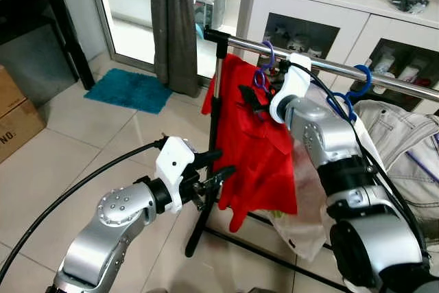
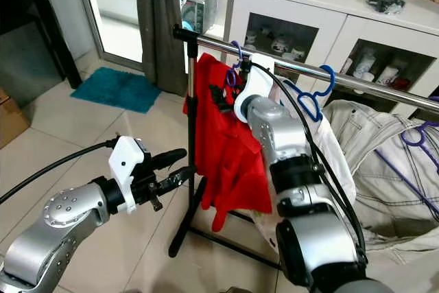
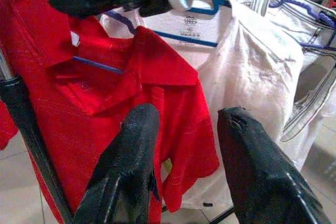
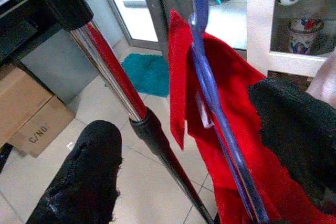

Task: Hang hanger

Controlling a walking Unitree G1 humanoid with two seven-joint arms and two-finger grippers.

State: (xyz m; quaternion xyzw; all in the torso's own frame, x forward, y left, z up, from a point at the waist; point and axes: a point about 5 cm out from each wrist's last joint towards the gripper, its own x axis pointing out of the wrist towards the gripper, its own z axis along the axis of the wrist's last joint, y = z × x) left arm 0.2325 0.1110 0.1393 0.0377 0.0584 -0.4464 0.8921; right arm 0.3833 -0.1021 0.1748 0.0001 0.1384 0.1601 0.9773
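Hanging from the rail at its post end, we list a purple hanger bearing a red shirt. Right gripper sits at the collar, fingers spread wide around the hanger. Left gripper, fingers apart and empty, hovers beside the shirt's lower edge.

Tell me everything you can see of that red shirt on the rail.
The red shirt is a collared top of soft, creased cloth on a purple hanger, whose hook is over the metal rail near its end post. It droops unevenly beside a white shirt. The right gripper is at its collar; the left gripper hovers open by its lower edge.
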